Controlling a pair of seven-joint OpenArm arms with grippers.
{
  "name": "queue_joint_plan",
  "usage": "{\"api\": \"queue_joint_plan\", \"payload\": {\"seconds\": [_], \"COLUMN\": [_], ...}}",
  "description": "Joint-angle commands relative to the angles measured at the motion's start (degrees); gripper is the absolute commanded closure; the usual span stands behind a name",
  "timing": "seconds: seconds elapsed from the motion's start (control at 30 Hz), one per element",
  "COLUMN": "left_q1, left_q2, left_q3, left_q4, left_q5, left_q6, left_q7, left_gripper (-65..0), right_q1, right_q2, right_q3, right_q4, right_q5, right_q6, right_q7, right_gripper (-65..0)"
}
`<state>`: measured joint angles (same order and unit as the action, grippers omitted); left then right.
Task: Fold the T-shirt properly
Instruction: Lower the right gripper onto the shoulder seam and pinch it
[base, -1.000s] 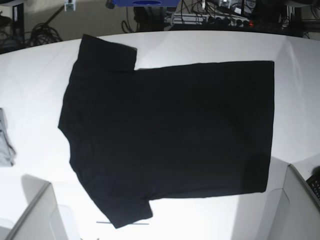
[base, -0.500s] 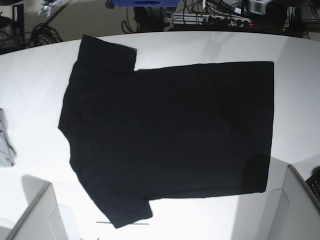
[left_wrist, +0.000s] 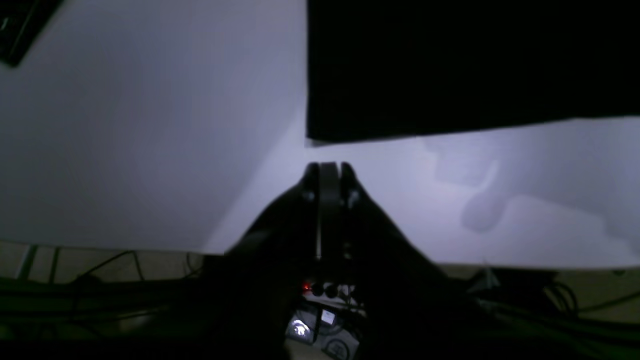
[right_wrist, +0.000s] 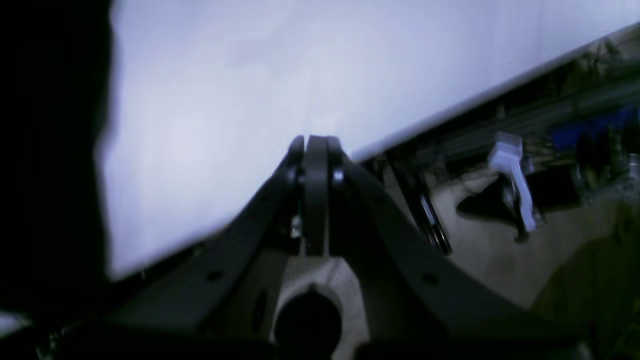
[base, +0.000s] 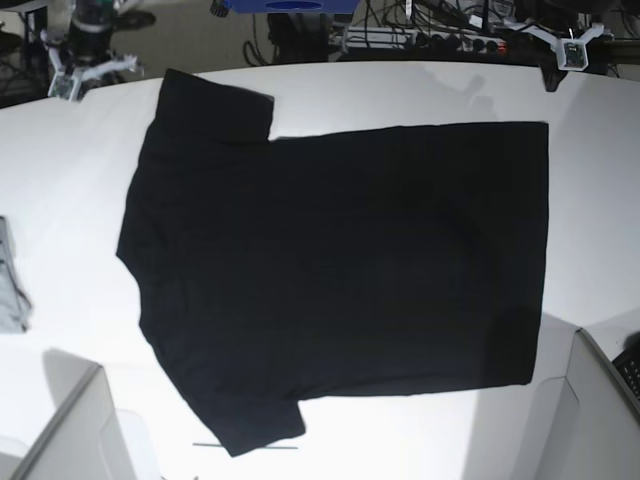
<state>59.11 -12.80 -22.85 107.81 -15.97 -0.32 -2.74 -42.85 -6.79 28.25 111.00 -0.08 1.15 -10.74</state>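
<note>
The black T-shirt (base: 340, 270) lies spread flat on the white table (base: 70, 180), plain side up, collar and sleeves to the left and hem to the right. My right gripper (base: 88, 62) hangs over the far left table edge, just left of the far sleeve. My left gripper (base: 563, 50) hangs over the far right edge, behind the far hem corner. In the left wrist view the left gripper (left_wrist: 327, 167) is shut and empty, a short way from the T-shirt corner (left_wrist: 450, 65). The right wrist view shows the right gripper (right_wrist: 315, 142) shut and empty, the T-shirt (right_wrist: 50, 150) off to its left.
A small grey cloth (base: 10, 280) lies at the table's left edge. White boxes stand at the near left (base: 75, 430) and near right (base: 590, 410) corners. Cables and a power strip (base: 420, 38) lie on the floor behind the table.
Both arms have come into the base view at the table's far corners, where neither showed a second ago. The T-shirt has not moved.
</note>
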Motion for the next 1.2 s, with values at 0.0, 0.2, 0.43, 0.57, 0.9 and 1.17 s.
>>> {"api": "queue_joint_plan", "payload": {"seconds": [0.0,0.2,0.43,0.57,0.9,1.17], "left_q1": [0.62,-2.98,-5.00,-7.20,-14.41,-14.41], "left_q2": [-0.35,-0.43,0.09,1.41,6.95,6.95], "left_q3": [-0.49,-1.28,-10.42,-17.02,-31.08,-32.05], "left_q4": [0.89,0.89,0.10,-1.13,-5.61,-6.75], "left_q5": [-0.69,-12.21,-16.17,-16.17,-16.08,-15.90], "left_q6": [0.19,-9.05,-23.81,-30.67,-39.68,-39.68], "left_q7": [-1.26,-0.82,4.02,8.68,18.87,19.67], "left_gripper": [0.0,0.0,0.0,0.0,0.0,-4.1], "right_q1": [0.17,5.97,7.47,7.91,18.28,20.13], "right_q2": [0.33,-0.03,1.47,1.82,3.75,6.48], "right_q3": [-0.78,-1.66,3.35,7.22,22.26,20.59], "right_q4": [0.96,2.36,3.07,3.07,-5.90,-15.66], "right_q5": [0.21,0.30,24.38,35.02,44.87,44.87], "right_q6": [1.27,6.28,19.47,23.51,30.63,30.81], "right_q7": [1.03,-5.30,-17.70,-25.08,-46.97,-47.50], "right_gripper": [0.0,0.0,-24.3,-25.1,-35.1,-35.3]}}
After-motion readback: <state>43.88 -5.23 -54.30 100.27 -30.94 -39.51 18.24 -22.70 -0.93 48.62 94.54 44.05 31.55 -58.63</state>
